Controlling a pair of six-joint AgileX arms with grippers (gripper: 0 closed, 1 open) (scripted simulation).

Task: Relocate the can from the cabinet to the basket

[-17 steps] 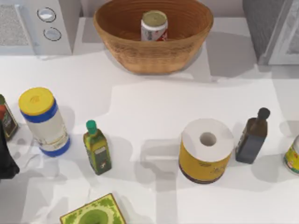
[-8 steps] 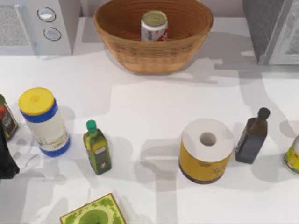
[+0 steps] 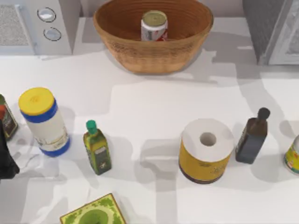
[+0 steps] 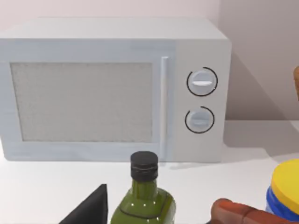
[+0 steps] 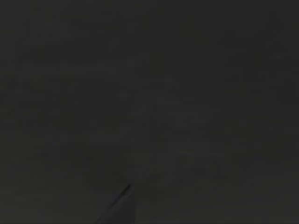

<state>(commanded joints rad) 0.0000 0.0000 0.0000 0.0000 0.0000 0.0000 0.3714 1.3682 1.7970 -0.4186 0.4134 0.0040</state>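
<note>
From the top view, the can (image 3: 154, 25) is standing upright inside the basket (image 3: 122, 44), which is sitting at twelve o'clock on the surface (image 3: 149, 102). The cabinet (image 3: 261, 25) is occupying the one-to-two o'clock corner, well apart from the basket, with its white-framed door showing at the edge. Judging from this, the relocation is looking complete. A dark piece of the left arm (image 3: 5, 161) is resting at nine o'clock, beside the white jar with the yellow lid (image 3: 43, 120); whether its tool is apart or together I cannot tell. A small green bottle (image 3: 96, 148) is standing at about seven o'clock, a paper roll (image 3: 206, 150) at about five, and a dark bottle (image 3: 252, 136) at about four.

As for handling, the can is likely behaving as a stiff, light metal cylinder with a smooth label that could be slipping under weak pressure. The sensible hold would be across the label at mid-height, pads squarely on opposite sides, since the wicker wall is crowding its lower part.

The left wrist view is facing the white appliance with two round knobs (image 4: 114, 91); an olive bottle with a black cap (image 4: 144, 198) is rising near the lens, and a dark wedge, probably one finger of the left tool, is showing low beside it.

The right wrist view is dark, so I cannot tell the state of the right tool.
</note>
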